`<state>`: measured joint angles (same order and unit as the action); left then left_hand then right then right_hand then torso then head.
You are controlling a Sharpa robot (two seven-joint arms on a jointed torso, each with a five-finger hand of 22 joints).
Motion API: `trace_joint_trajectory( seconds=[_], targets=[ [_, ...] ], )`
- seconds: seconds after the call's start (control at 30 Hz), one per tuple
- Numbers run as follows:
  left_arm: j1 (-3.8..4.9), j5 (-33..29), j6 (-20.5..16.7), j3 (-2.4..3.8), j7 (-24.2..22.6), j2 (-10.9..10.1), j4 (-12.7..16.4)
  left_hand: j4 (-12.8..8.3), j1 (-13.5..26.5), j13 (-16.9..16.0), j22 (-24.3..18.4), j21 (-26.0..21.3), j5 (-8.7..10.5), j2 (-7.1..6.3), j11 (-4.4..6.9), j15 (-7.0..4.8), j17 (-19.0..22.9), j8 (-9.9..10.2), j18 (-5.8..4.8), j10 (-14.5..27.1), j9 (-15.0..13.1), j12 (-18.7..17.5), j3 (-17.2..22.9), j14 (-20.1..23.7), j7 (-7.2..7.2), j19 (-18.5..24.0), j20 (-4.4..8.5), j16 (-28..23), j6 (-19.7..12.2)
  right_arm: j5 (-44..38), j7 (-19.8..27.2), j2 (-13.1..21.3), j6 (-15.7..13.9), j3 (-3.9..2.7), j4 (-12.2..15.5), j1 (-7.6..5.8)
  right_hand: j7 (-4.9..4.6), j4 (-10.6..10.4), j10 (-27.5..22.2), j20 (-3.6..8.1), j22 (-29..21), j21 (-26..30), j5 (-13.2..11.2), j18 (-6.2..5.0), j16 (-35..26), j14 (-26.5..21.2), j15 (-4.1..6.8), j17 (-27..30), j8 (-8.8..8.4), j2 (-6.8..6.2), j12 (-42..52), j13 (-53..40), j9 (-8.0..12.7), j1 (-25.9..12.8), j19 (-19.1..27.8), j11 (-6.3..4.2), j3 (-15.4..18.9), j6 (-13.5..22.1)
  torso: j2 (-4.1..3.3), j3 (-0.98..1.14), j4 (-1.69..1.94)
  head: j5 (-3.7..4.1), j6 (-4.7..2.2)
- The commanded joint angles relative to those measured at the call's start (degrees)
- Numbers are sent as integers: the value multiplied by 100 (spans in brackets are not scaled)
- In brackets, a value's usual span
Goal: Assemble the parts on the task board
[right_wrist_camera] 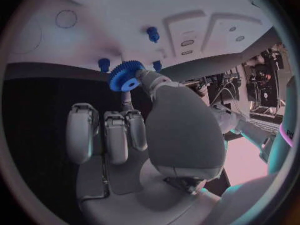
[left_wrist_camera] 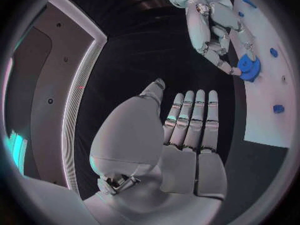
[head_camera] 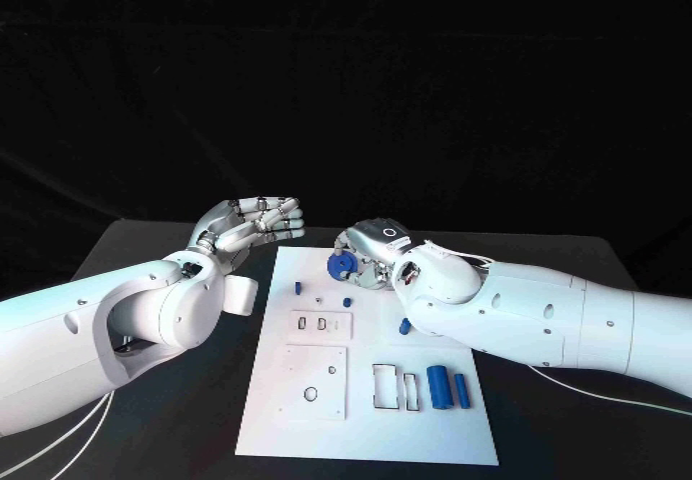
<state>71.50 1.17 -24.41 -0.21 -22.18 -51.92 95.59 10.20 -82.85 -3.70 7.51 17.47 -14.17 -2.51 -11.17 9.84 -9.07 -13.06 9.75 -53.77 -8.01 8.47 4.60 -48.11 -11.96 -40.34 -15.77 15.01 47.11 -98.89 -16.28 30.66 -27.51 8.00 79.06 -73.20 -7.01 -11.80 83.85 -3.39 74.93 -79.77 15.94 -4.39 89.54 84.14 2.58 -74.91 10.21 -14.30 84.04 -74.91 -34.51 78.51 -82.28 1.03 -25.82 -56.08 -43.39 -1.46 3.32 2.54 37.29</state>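
Right hand: we see our silver many-fingered right hand [head_camera: 378,252] raised over the far end of the white rectangular task board [head_camera: 320,425], its fingertips pinching a small blue toothed gear [head_camera: 343,264]. In the right wrist view the gear [right_wrist_camera: 125,77] sits between the thumb and a fingertip, with the other fingers [right_wrist_camera: 116,136] lying folded against the palm.

Left hand: our silver left hand [head_camera: 248,225] hangs over the black table [head_camera: 146,250], just beside the board's far left corner. It holds nothing; in the left wrist view its fingers [left_wrist_camera: 195,117] lie straight and side by side, the thumb set apart.

Gear: held clear of the board surface, near its far edge, between our two hands.

Board, far part: a small blue peg [head_camera: 299,288] and a second blue peg [head_camera: 346,301] stand near two small slots.

Board, near part: two blue cylinders [head_camera: 438,387] lie side by side next to a rectangular cut-out; another blue piece [head_camera: 404,327] lies beside our right forearm.
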Motion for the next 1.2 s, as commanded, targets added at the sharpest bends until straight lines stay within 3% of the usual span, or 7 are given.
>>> trace_joint_trajectory(
  seconds=[0.03,0.13,0.33,0.63,0.83,1.0,1.2],
  targets=[
    [7,-15,104,6,-28,18,20,-12,-7,5,-12,-45,24,-40,-44,18,10,22,42,-8,6,-30,16,41,-131,-8,-22,-38,-9,-152,-14,-86,83,6,-104,45,189,-3,184,9,335,-23,-17,111,23,566,41,-1413,36,16,29,-897,-84,-12,-35,-37,-37,-316,-3,0,11,-10,16],
    [7,-15,103,6,-27,18,22,-12,-7,5,-12,-45,24,-40,-44,18,10,22,42,-8,6,-30,16,41,-131,-8,-22,-38,-9,-139,-2,-159,127,9,-188,85,185,-2,181,9,337,-23,-27,112,22,565,40,-1408,28,7,26,-894,-83,-28,-36,-35,-52,-308,-9,-7,26,5,18],
    [7,-15,100,6,-29,15,23,-12,-7,5,-12,-45,24,-40,-44,18,10,22,42,-8,6,-30,16,41,-131,-8,-22,-38,-9,-105,3,-242,190,13,-330,117,180,-1,179,8,335,-19,-48,111,21,564,38,-1404,18,-4,24,-892,-81,-53,-33,-30,-72,-298,-4,1,-3,-8,21],
    [8,-15,98,6,-29,13,26,-13,-6,4,-16,-50,26,-40,-45,20,11,22,41,-10,7,-35,15,45,-131,-4,-22,-46,-8,-92,-2,-300,224,14,-478,127,177,2,174,7,331,-14,-62,109,20,564,36,-1400,11,-13,17,-886,-81,-68,-30,-28,-84,-291,-5,5,7,-5,21],
    [8,-15,99,6,-25,16,24,-13,-5,4,-18,-52,27,-41,-45,21,11,22,40,-11,7,-37,14,47,-132,-2,-23,-48,-8,-61,28,-359,254,15,-559,153,138,-1,119,-10,303,23,-138,100,9,555,10,-1357,-66,-96,-52,-816,-58,-205,-4,5,-125,-198,-7,7,12,-19,30],
    [8,-15,98,6,-23,12,23,-13,-5,4,-18,-52,27,-41,-45,21,11,22,40,-11,7,-37,14,47,-132,-2,-23,-48,-8,-33,53,-379,261,19,-591,172,89,-21,79,-44,306,36,-368,99,5,551,-28,-1340,-166,-162,-104,-765,-9,-361,3,50,-104,-85,-8,4,5,-25,40],
    [8,-15,96,6,-22,10,23,-13,-3,4,-21,-56,28,-41,-46,22,12,23,40,-12,7,-41,13,50,-132,1,-23,-53,-9,-15,42,-373,254,22,-608,179,58,-37,58,-67,313,41,-478,99,3,550,-53,-1335,-235,-186,-131,-737,31,-456,4,78,-55,-5,-7,4,1,-25,34]
  ],
)
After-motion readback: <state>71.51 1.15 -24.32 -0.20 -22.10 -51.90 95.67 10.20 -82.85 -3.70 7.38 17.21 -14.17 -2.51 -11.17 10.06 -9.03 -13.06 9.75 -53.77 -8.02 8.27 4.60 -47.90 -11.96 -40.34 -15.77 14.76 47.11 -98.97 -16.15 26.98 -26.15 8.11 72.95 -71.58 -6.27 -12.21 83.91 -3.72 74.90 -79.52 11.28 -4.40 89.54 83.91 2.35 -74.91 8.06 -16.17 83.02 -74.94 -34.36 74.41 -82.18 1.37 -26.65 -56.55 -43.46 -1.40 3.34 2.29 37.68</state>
